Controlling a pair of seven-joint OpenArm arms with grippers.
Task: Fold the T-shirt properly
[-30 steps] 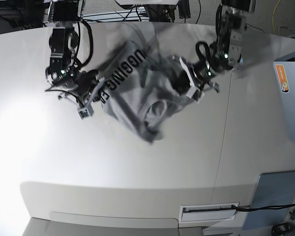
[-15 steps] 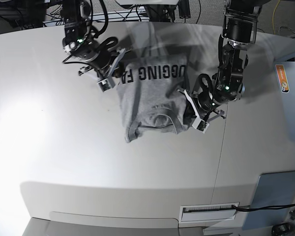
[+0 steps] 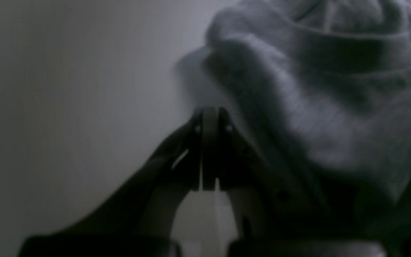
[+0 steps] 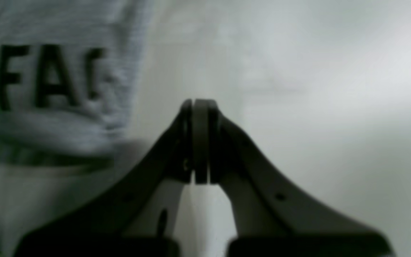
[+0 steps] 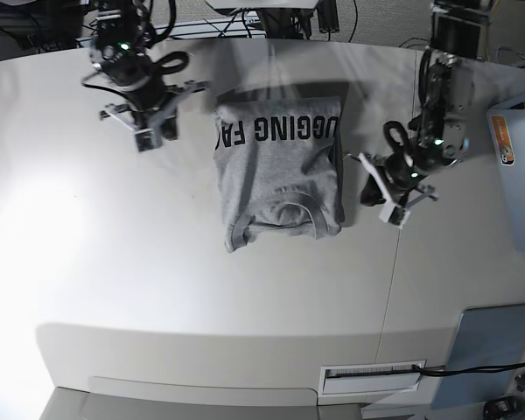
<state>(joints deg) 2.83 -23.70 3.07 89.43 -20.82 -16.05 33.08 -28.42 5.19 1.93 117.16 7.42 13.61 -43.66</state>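
The T-shirt (image 5: 280,171) lies folded into a rough upright rectangle on the white table (image 5: 157,280), a little above the middle of the base view. Its printed side faces up: black block lettering (image 5: 276,129) runs across the upper band of the fabric, and the ribbed crew neck (image 5: 289,214) shows as a curved opening near the lower edge, where the layers bunch and the bottom left corner flares out slightly. The right edge is thicker and darker, with several layers stacked there. In the right wrist view the letters F, A and part of a third are readable on the grey cloth (image 4: 48,89), which sits off to the side of the fingers without touching them. The right gripper (image 5: 147,138) hangs over bare table just beside the shirt's upper left corner, its jaws pressed together with nothing between them. The left gripper (image 5: 392,210) is near the shirt's lower right edge, also clear of the fabric in the base view; its jaws are closed flat on each other and empty, and its wrist camera shows a rounded fold of the cloth (image 3: 316,107) rising close beside the tips. An orange-labelled grey object (image 5: 516,157) lies at the table's far right edge.
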